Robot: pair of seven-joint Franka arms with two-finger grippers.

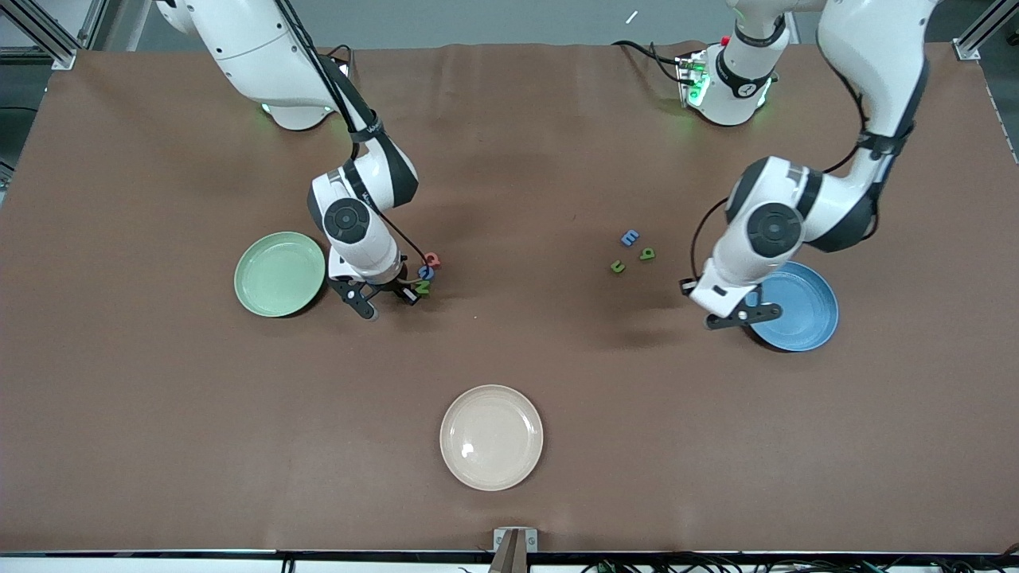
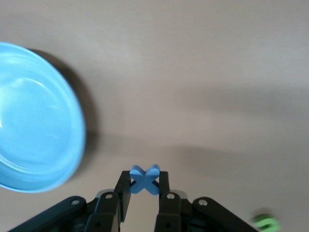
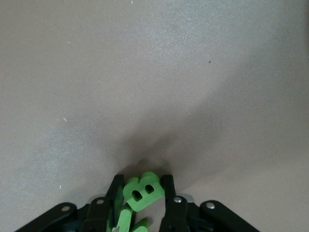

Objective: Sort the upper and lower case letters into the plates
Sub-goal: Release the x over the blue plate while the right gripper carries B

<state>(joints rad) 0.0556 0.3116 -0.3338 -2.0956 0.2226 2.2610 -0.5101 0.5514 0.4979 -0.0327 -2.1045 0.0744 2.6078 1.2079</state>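
Left gripper (image 2: 145, 186), jaws clamped on a blue x (image 2: 145, 179), hangs beside the blue plate (image 2: 29, 121) toward the bench's left-arm edge, while right gripper (image 3: 141, 193) pinches a green B (image 3: 141, 192) near the mint plate (image 1: 279, 273).

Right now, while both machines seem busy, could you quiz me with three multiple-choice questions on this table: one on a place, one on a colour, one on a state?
1. Where is the cream plate?
A. Nearer the front camera than both other plates
B. Under the left end effector
C. Touching the green plate

2. What colour is the X-shaped letter between the left end effector fingers?
A. Red
B. Blue
C. Green

3. What is the right end effector doing?
A. Open over the green plate
B. Shut on a green letter B
C. Resting in the cream plate

Answers:
1 A: it lies lowest in the front view, apart from the green plate and blue plate.
2 B: the left wrist view shows a blue X pinched between the fingers.
3 B: the right wrist view shows the B clamped between its fingers.
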